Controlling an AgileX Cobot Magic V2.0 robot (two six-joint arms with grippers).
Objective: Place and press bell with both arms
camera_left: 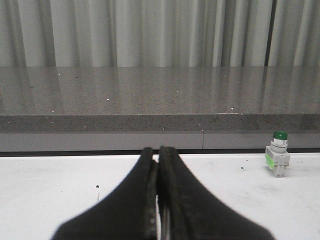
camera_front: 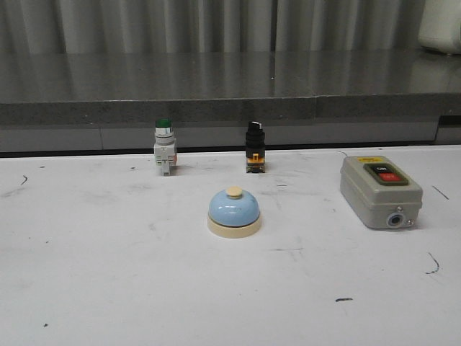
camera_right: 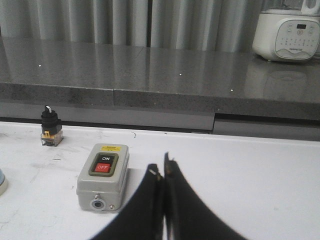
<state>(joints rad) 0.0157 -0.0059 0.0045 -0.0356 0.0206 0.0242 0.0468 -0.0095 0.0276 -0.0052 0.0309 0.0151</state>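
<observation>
The light-blue dome bell (camera_front: 234,212) with cream base and cream top button stands upright on the white table near its middle in the front view. A sliver of its edge (camera_right: 2,181) shows in the right wrist view. Neither gripper shows in the front view. My left gripper (camera_left: 158,150) is shut and empty, well above the table, with the bell out of its view. My right gripper (camera_right: 162,167) is shut and empty, well above the table, away from the grey switch box.
A grey box (camera_front: 380,191) with ON and OFF buttons lies right of the bell; it also shows in the right wrist view (camera_right: 102,176). A green-capped push-button (camera_front: 164,146) and a black-knob switch (camera_front: 254,145) stand behind the bell. A grey counter (camera_front: 216,90) runs behind the table.
</observation>
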